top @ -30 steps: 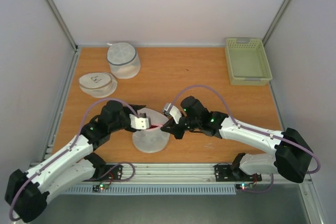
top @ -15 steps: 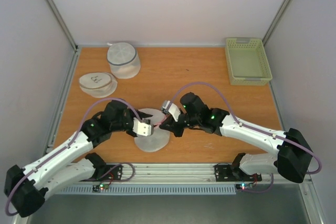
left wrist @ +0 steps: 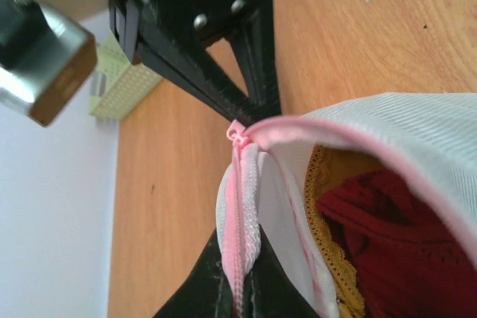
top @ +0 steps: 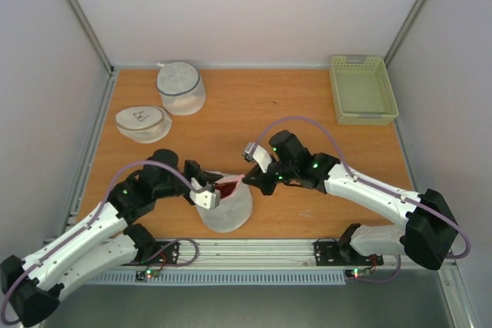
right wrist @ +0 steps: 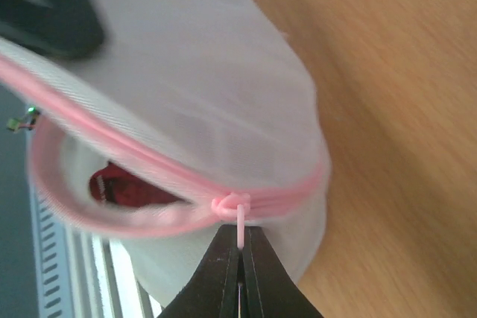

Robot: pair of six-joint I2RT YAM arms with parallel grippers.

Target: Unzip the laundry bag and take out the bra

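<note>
Soft mesh laundry bag (top: 227, 214) sits near the worktop's (top: 307, 113) front edge, left end effector (left wrist: 239, 277) clenching its pink rim (left wrist: 244, 184), right end effector (right wrist: 240, 249) its zipper pull (right wrist: 242, 220); limp bra (left wrist: 387, 247) inside likely wants a lace-edge pinch.

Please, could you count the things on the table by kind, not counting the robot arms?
Round white mesh bags: 3 (laundry bag with pink zipper, drum with grey band, flat bag)
Bra, inside the laundry bag: 1
Pale green basket: 1
Total: 5
</note>
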